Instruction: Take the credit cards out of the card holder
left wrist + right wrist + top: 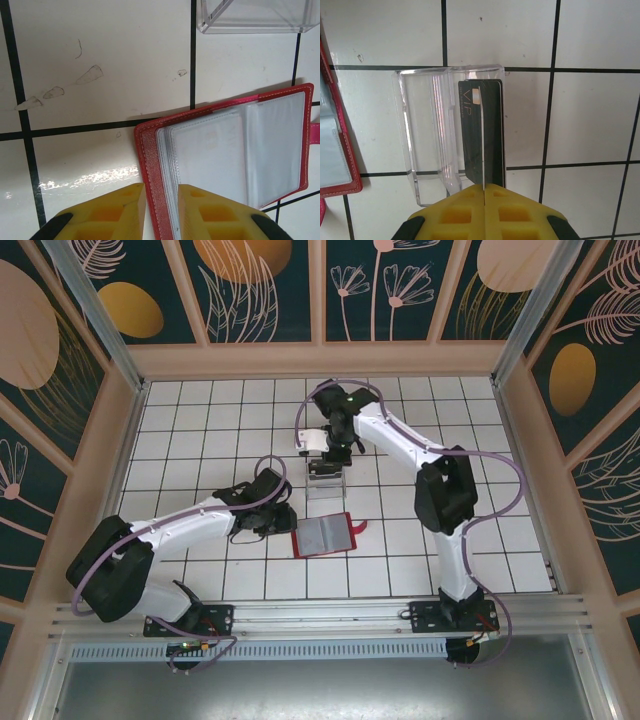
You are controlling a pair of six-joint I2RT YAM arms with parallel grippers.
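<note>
Left pincer, nearly closed, is pinning card holder cover flat; right pincer, clamped, is holding thin pale card at transparent box for drop-off.

Right wrist view: lower end of the pale edge-on card is hidden between the fingers of the right hand. Small print beside "VIP" is unreadable. Red folding card holder is cut off by the left edge.
Left wrist view: transparent plastic box is cut off by the top edge.

I count one red card holder, one clear plastic box, and two cards I can make out: one dark card, one pale card. Two grippers on my feeds, left gripper and right gripper
</note>
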